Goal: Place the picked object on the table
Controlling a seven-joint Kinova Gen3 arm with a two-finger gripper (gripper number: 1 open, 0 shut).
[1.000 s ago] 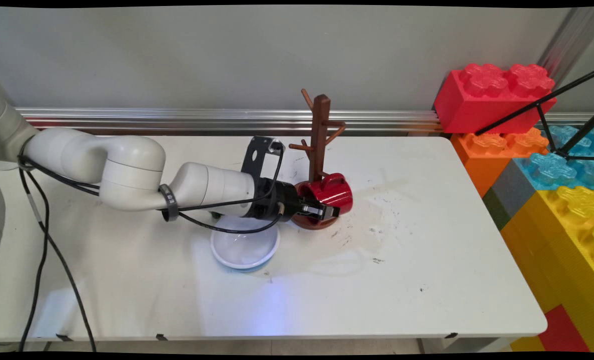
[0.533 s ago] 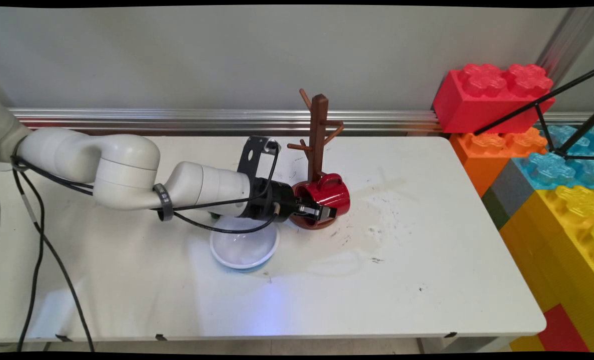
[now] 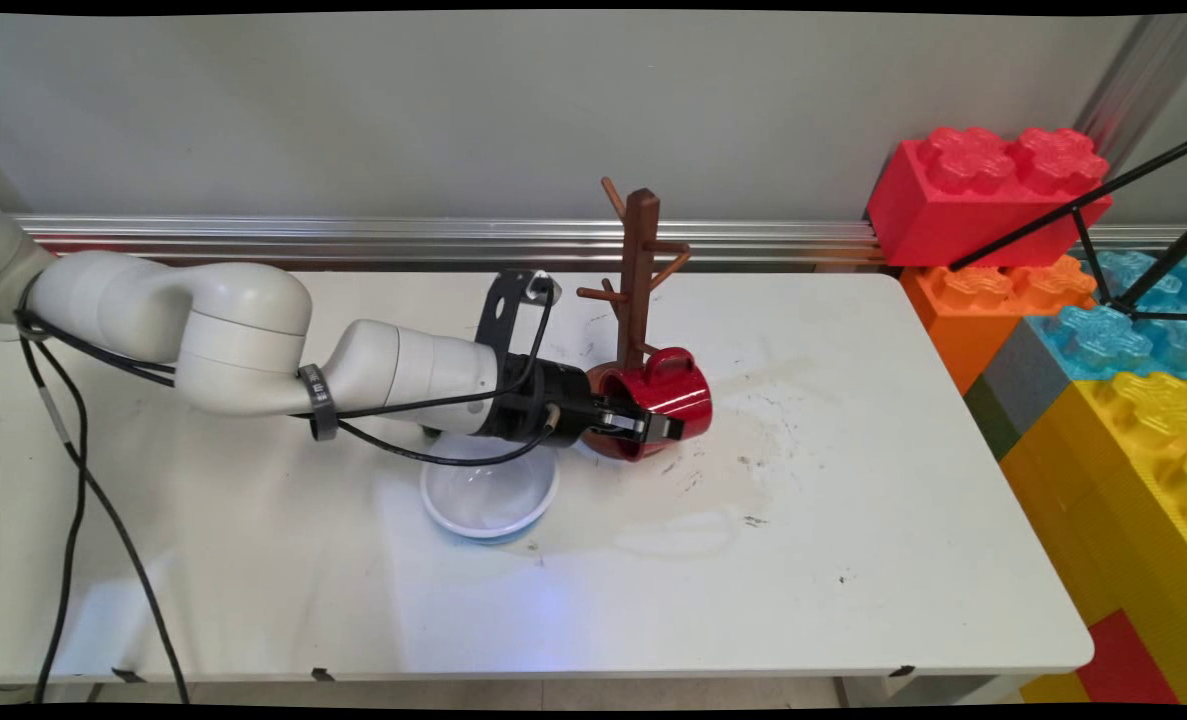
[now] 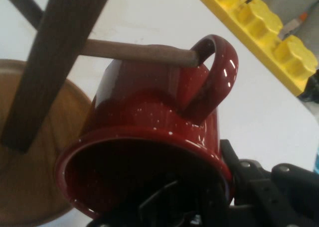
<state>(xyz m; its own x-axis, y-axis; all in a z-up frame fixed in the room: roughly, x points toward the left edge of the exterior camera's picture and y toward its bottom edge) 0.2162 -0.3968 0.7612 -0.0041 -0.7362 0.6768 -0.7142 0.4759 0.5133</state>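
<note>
White table (image 3: 853, 560) bearing a brown mug tree (image 3: 639, 270) and, nearer the camera, a white bowl (image 3: 489, 500) partly hidden beneath the arm. The gripper (image 3: 653, 425) pinches the wall of a red mug (image 3: 665, 395), one finger inside the mouth, holding it tilted beside the tree's base (image 4: 30, 187). In the hand view a lower peg (image 4: 139, 53) ends at the mug's handle (image 4: 219, 72); whether it passes through cannot be told.

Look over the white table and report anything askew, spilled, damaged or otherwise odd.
The glossy red ceramic mug lies on its side in the black two-finger gripper, over the dark brown wooden mug tree's base. In the hand view a peg tip touches its handle. Dark smudges mark the white table. Nothing looks spilled.
</note>
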